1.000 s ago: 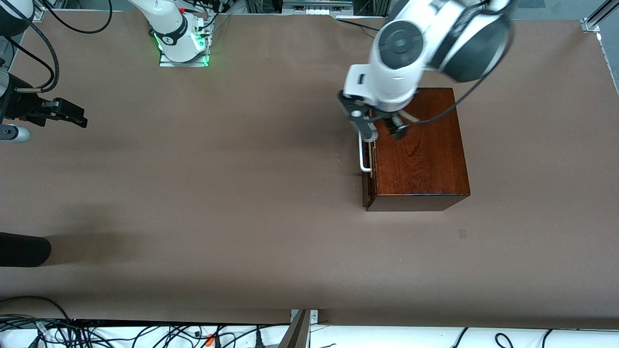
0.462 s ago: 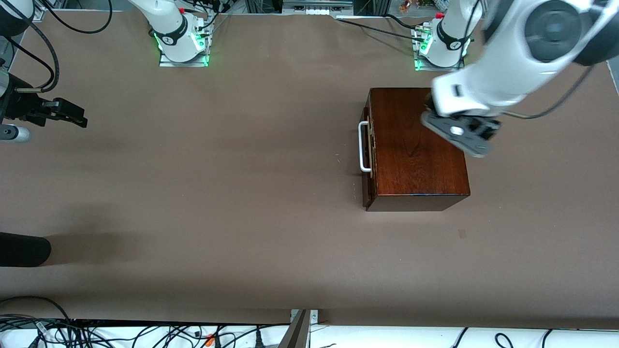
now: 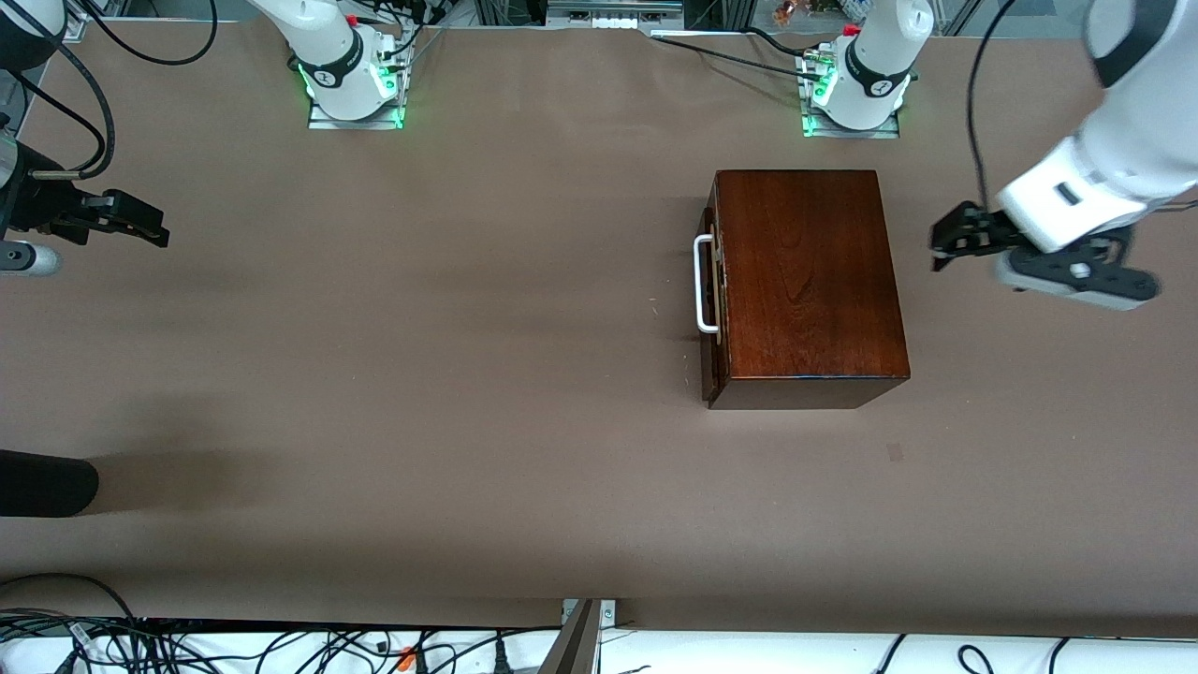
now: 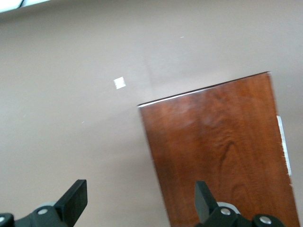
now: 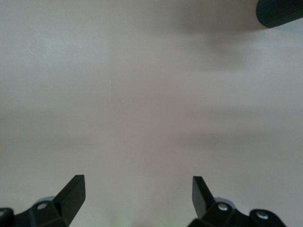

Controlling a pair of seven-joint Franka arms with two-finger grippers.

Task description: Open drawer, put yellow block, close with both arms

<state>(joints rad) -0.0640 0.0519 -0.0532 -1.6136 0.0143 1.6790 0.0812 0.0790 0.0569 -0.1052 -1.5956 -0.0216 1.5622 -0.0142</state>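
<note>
Front view, from the right arm's end of the brown worktop (image 3: 468, 374) onward: the right pincer (image 3: 140, 225) hangs over the worktop's edge with nothing between its fingers, and the right wrist view shows those black fingers (image 5: 71, 191) spread wide apart over bare surface. A black rounded object (image 3: 47, 482) lies at that same end, nearer the camera. Two green-lit white arm bases (image 3: 351, 80) stand along the top edge. One glossy dark mahogany rectangular box (image 3: 805, 281) sits toward the left arm's end, its drawer with a white U-shaped bar handle (image 3: 704, 285) pushed almost flush. The left pincer (image 3: 950, 245) hovers over bare worktop beside the box; the left wrist view shows its fingers (image 4: 73, 198) apart and empty. A small pale mark (image 3: 895, 452) lies nearer the camera than the box.
</note>
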